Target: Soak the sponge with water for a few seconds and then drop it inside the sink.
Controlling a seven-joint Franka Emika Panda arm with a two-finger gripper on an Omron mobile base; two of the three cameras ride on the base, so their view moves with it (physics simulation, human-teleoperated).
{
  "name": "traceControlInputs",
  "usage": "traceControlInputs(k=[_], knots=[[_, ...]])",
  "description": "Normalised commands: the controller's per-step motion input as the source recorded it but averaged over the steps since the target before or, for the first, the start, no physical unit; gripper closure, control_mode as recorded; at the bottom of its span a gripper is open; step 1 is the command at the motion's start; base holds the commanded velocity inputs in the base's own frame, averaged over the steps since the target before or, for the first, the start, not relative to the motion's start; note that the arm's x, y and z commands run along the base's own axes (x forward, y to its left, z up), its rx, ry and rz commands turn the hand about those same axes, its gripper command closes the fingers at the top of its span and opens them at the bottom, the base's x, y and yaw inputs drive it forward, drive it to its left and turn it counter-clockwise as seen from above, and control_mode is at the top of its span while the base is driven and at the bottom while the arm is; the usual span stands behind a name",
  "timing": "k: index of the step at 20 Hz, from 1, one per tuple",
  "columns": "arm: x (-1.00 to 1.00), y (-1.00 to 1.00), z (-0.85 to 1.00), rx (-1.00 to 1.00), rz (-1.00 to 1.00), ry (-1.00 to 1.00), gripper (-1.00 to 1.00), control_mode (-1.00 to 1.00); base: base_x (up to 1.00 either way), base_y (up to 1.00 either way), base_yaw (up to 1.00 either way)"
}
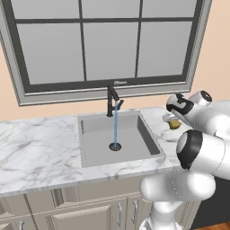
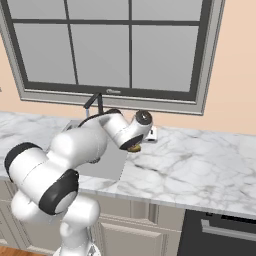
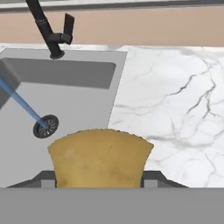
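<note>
White marble countertop (image 3: 175,100), yellow-brown rounded sponge (image 3: 99,158) clamped in claw (image 1: 173,120), beside grey sink (image 3: 65,100), water (image 1: 116,123) running.

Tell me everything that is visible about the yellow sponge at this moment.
The small yellow-brown rounded sponge looks soft, with a mottled, porous face and a curved upper edge. In the hand view it sits between the two dark fingertips of the claw, which press on both its sides. In the left base view it shows as a yellow spot over the white marble countertop, right of the grey sink, away from the blue water stream.
</note>
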Motion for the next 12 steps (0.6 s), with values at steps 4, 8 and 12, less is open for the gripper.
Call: traceControlInputs(k=[4, 8, 12], knots=[[-0.18, 0.40, 0.00, 0.00, 0.00, -0.14, 1.00, -1.00, 0.00, 0.00, 0.00], [-0.05, 0.39, 0.00, 0.00, 0.05, -0.09, 1.00, -1.00, 0.00, 0.00, 0.00], [0.00, 0.29, 0.05, 0.00, 0.12, -0.01, 1.00, -1.00, 0.00, 0.00, 0.00]])
